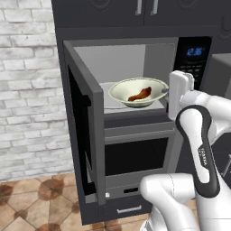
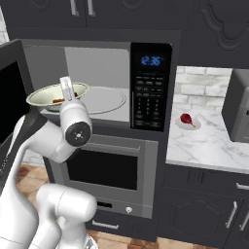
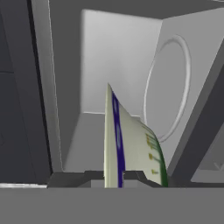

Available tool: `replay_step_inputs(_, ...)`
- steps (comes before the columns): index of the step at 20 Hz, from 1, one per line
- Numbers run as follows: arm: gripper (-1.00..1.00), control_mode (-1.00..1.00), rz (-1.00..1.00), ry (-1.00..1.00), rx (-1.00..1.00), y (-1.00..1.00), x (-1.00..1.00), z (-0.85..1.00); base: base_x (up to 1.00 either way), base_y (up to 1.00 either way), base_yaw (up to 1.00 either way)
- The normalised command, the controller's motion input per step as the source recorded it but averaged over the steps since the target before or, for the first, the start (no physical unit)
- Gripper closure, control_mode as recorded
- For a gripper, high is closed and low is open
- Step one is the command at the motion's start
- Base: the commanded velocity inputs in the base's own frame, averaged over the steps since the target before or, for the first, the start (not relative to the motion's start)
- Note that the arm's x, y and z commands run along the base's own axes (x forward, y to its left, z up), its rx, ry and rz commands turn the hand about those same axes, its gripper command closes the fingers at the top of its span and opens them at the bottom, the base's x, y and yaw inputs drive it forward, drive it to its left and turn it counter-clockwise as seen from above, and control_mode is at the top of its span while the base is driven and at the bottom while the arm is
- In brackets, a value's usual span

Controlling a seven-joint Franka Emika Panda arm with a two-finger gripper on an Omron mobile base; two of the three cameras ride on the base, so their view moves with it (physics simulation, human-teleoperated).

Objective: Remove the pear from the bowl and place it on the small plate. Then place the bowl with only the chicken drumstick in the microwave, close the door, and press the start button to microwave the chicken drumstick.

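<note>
My gripper (image 1: 165,92) is shut on the right rim of the cream bowl (image 1: 135,91) and holds it level in the mouth of the open microwave (image 1: 122,54). The brown chicken drumstick (image 1: 140,94) lies in the bowl. In the right base view the bowl (image 2: 51,95) hangs in front of the glass turntable (image 2: 104,99), with the gripper (image 2: 66,92) on its near rim. The hand view shows the bowl (image 3: 120,140) edge-on, pinched between the fingertips of the gripper (image 3: 113,177). A red pear (image 2: 186,118) rests on the small plate (image 2: 188,125) on the counter to the right.
The microwave door (image 1: 85,122) stands swung open to the left. The control panel (image 2: 151,87) with a blue clock sits right of the cavity. An oven (image 1: 135,158) is built in below. A grey appliance (image 2: 238,104) stands at the counter's right end.
</note>
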Motion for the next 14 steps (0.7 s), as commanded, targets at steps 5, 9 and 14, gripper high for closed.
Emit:
replay_step_inputs(5,1.00,-1.00,-0.02,0.00,0.00,0.05,0.34,-0.18,0.00,0.00,0.00)
replay_step_inputs(9,1.00,-1.00,-0.01,0.00,0.00,0.03,0.37,-0.19,0.00,0.00,0.00)
replay_step_inputs(14,1.00,-1.00,-0.01,0.00,0.00,0.00,0.41,-0.09,0.00,0.00,0.00)
